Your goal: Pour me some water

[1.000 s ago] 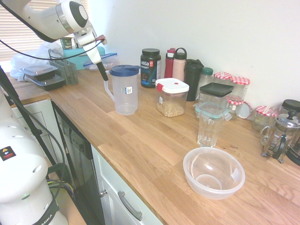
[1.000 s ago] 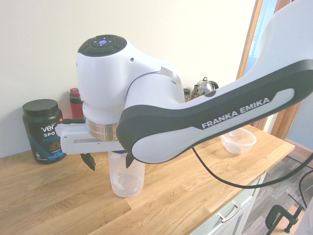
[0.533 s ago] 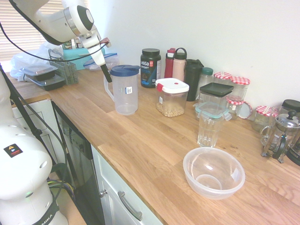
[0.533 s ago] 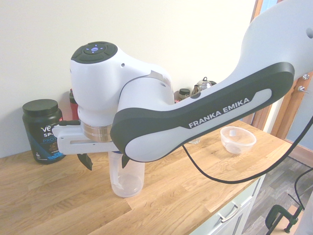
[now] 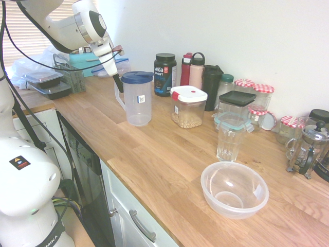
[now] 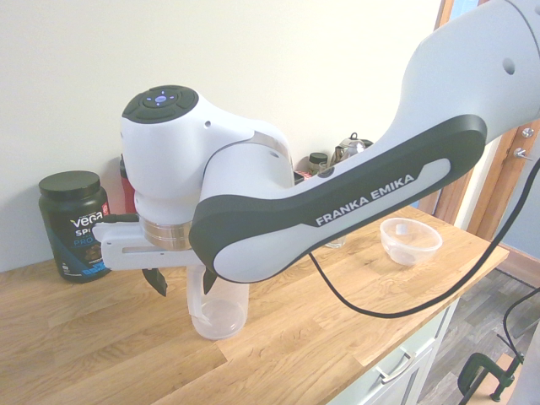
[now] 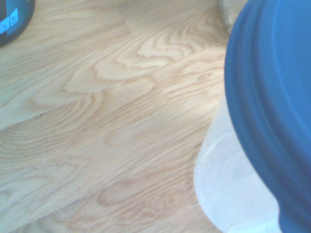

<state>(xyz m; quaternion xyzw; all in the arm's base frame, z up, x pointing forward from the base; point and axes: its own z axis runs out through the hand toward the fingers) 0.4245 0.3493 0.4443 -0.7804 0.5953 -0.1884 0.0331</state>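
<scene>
First exterior view shows the wooden surface (image 5: 154,154) carrying every task item, with the white arm reaching in from the upper left. Compared with one second ago, we see the arm lower and closer to the pitcher (image 5: 137,99), a clear plastic jug with a blue lid that stands upright near the back left of the surface, beside the food container with the red-and-white lid (image 5: 188,106).

We locate the drinking glass (image 5: 229,138) well apart from the pitcher, further along the surface, with the clear plastic bowl (image 5: 234,189) just in front of it. Neither has moved.

Second exterior view shows the claw (image 6: 180,282) at the pitcher's handle side, pointing steeply down. Its two dark fingers stand apart with a clear gap between them, narrower than one second ago. We cannot confirm contact with the handle, since the arm hides it in this view. We see nothing held.

We judge that the grasp on the handle is beginning. The pitcher is not lifted, and pouring into the glass remains to be done. The pitcher appears nearly empty, though its contents are hard to read.
</scene>
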